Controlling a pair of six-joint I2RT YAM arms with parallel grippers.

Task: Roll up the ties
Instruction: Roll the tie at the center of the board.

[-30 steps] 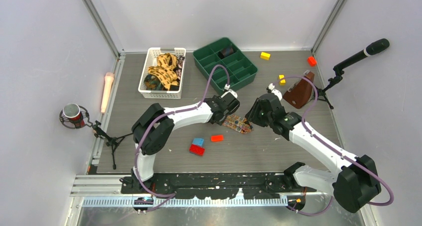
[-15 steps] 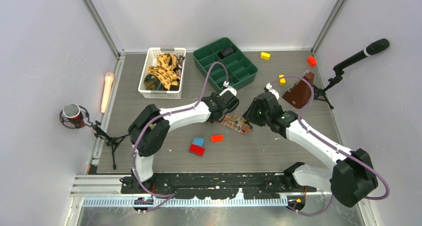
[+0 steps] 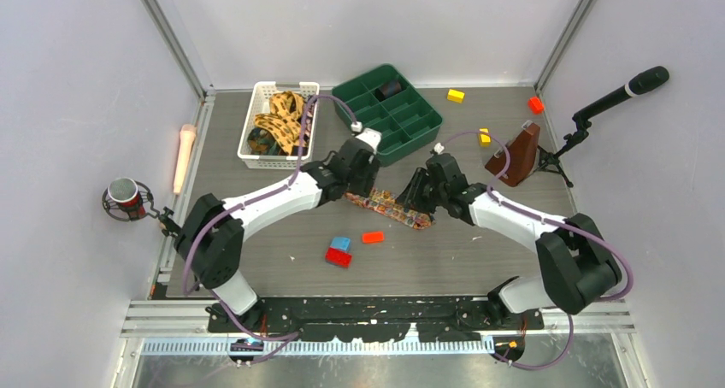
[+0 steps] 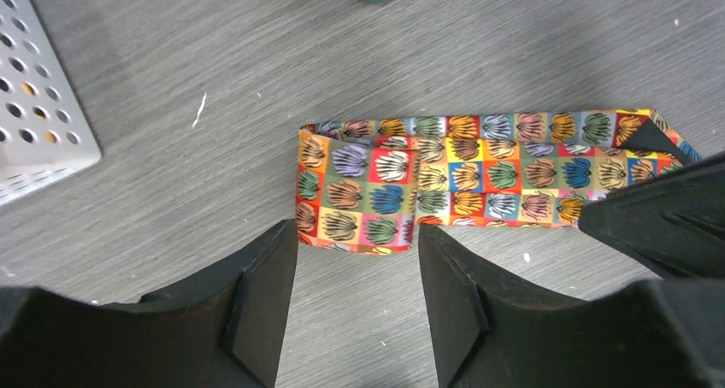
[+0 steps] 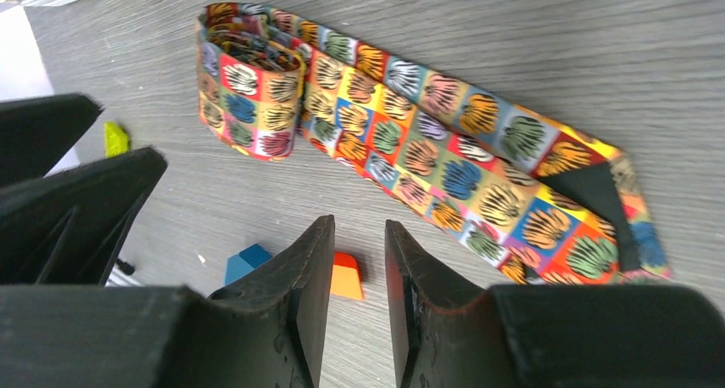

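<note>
One tie (image 3: 389,208), patterned in bright multicoloured squares, lies flat on the grey table between my grippers. In the right wrist view the tie (image 5: 445,149) has a loose roll (image 5: 248,80) at its far end. In the left wrist view the tie (image 4: 479,179) lies just beyond my fingertips. My left gripper (image 3: 359,179) (image 4: 355,255) is open and empty at the tie's rolled end. My right gripper (image 3: 413,191) (image 5: 359,234) hovers beside the tie's other end, its jaws a narrow gap apart with nothing between them. More ties (image 3: 280,123) lie heaped in the white basket (image 3: 253,159).
A green divided tray (image 3: 419,127) with a dark roll (image 3: 391,89) stands behind the grippers. Red (image 3: 338,257), blue (image 3: 341,243) and orange (image 3: 373,237) blocks lie in front of the tie. Yellow blocks (image 3: 456,96) and a brown object (image 3: 515,157) sit to the right.
The left gripper moved up and the right gripper moved left. The tie now lies stretched out longer to the left, and neither gripper holds it.
</note>
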